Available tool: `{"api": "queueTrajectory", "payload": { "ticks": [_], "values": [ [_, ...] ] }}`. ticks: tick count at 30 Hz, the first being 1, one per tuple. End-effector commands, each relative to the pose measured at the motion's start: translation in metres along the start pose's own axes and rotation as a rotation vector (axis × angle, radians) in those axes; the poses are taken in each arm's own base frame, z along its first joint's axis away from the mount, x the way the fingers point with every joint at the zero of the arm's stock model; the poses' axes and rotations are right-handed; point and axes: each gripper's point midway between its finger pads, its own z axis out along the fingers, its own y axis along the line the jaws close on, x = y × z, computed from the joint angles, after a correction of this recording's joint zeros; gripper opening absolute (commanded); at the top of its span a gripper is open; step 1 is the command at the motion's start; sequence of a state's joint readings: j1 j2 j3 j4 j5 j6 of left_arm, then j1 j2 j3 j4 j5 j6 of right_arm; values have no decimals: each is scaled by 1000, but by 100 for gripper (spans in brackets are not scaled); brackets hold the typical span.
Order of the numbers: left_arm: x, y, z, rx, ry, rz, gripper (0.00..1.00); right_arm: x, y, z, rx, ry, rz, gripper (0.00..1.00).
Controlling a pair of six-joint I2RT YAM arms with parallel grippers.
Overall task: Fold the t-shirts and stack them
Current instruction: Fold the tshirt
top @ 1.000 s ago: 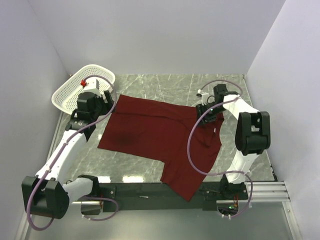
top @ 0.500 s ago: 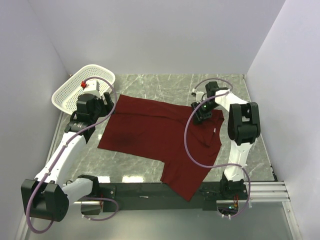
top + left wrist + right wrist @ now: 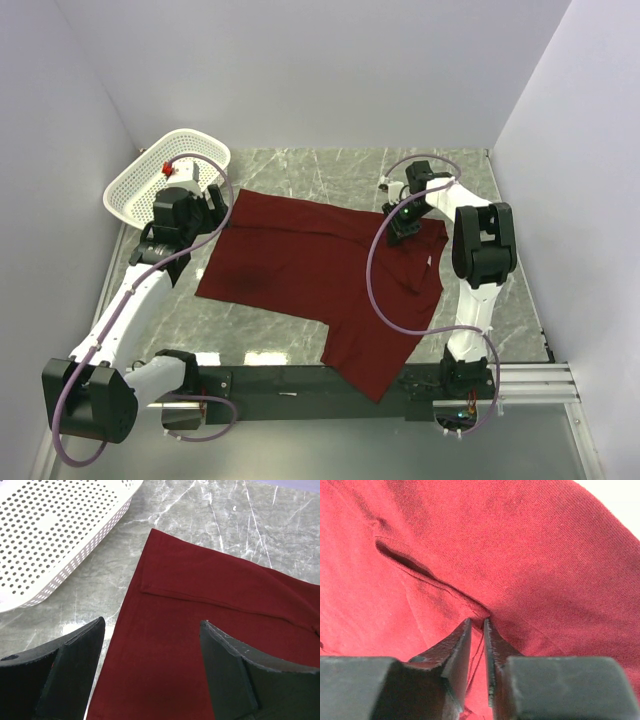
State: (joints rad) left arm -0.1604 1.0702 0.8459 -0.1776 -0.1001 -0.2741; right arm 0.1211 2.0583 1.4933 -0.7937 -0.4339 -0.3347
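The maroon t-shirt [image 3: 320,270] lies spread on the marble table, one part hanging over the near edge. My left gripper [image 3: 212,205] is open and hovers over the shirt's far left corner [image 3: 165,545], with the cloth's edge between its fingers [image 3: 75,665]. My right gripper [image 3: 402,225] is shut on a pinched fold of the t-shirt [image 3: 485,614] at its far right part; the cloth fills the right wrist view.
A white perforated basket [image 3: 150,175] stands at the far left, close to the left gripper, and shows in the left wrist view [image 3: 45,535]. Grey walls close in on both sides and at the back. Bare marble [image 3: 330,170] lies beyond the shirt.
My right gripper has moved a little to the left and farther back, coming down onto the shirt's right part. The left arm has hardly moved.
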Motion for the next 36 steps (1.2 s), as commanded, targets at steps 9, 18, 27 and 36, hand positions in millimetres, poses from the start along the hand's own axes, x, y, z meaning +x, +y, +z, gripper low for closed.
{"api": "queueTrajectory", "payload": {
  "ticks": [9,18,27,36],
  "values": [
    [-10,-5,-2,29,-29,9,82,-6,31,-34,-62,-88,-92,4],
    [-11,-5,-2,28,-32,9,82,30,76,-48,-170,-67,-187,3],
    [-7,-3,0,21,-20,8,82,80,156,-36,-354,88,-391,35],
    [-2,-1,2,8,-7,15,82,42,183,-68,-497,-17,-362,48]
  ]
}}
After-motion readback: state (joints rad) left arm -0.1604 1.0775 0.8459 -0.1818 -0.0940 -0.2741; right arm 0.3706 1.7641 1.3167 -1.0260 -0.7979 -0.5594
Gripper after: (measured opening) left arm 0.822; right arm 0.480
